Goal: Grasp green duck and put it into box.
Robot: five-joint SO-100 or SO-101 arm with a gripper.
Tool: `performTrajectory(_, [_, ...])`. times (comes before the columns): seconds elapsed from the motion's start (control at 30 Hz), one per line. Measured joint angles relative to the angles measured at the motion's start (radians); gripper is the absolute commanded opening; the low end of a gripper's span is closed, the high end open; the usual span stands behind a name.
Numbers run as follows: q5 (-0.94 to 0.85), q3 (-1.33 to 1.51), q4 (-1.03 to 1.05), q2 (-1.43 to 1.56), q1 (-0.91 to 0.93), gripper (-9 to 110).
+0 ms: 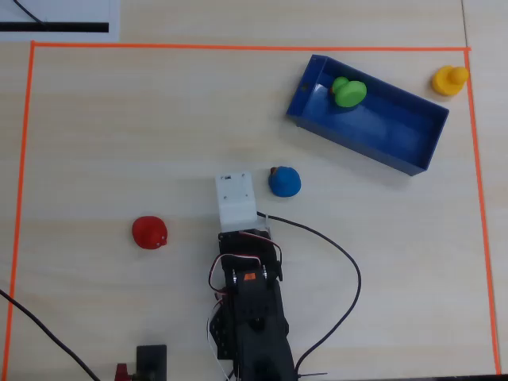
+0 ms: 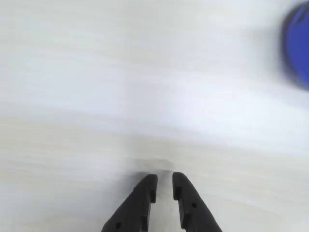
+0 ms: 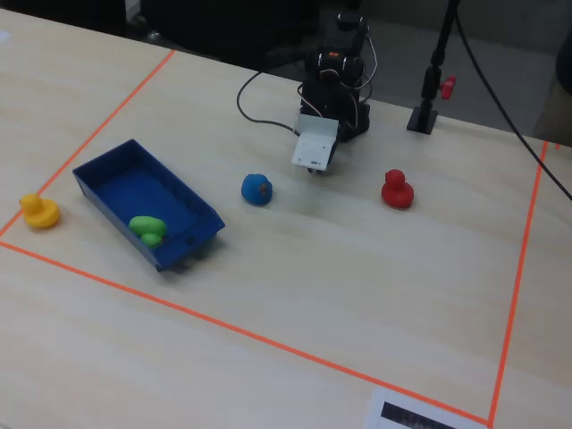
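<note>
The green duck [image 1: 348, 91] lies inside the dark blue box [image 1: 397, 121] near one end; it also shows in the fixed view [image 3: 147, 227], in the box [image 3: 132, 186]. My gripper [image 2: 164, 176] is far from both, low over bare table. Its black fingers stand almost together with a thin gap and hold nothing. In the overhead view the white wrist housing [image 1: 236, 199] covers the gripper.
A blue duck [image 1: 284, 181] sits just right of the wrist housing and shows blurred in the wrist view [image 2: 299, 43]. A red duck [image 1: 149, 232] is to the left. A yellow duck [image 1: 449, 80] sits beside the box at the orange tape line [image 1: 238, 47]. A black cable [image 1: 349, 270] loops right of the arm.
</note>
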Motion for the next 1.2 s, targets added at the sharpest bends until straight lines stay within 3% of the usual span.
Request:
performTrajectory(0.27, [0.000, 0.009, 0.100, 0.057, 0.002, 0])
performTrajectory(1.2, [0.000, 0.009, 0.101, 0.057, 0.023, 4])
